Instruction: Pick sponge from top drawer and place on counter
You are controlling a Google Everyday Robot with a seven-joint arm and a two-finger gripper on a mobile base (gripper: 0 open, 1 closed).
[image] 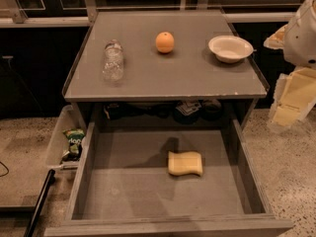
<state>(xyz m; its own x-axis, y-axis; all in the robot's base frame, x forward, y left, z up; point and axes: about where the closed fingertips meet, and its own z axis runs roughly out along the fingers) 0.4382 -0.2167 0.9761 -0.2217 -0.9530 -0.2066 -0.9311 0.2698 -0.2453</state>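
Nearest me, the top drawer (148,201) stands open with the sponge (185,163) flat on its floor, while my gripper (290,98) hangs beside the right edge of the desk (168,78), open or closed I cannot tell.

The robot's 1 arm comes in at the right edge of the view, and only its end shows. A rounded white wrist housing (303,33) sits uppermost, cut off by the frame. Below it hangs the pale cream, flat-sided gripper (292,98) – slanting down and leftward, raised, touching nothing
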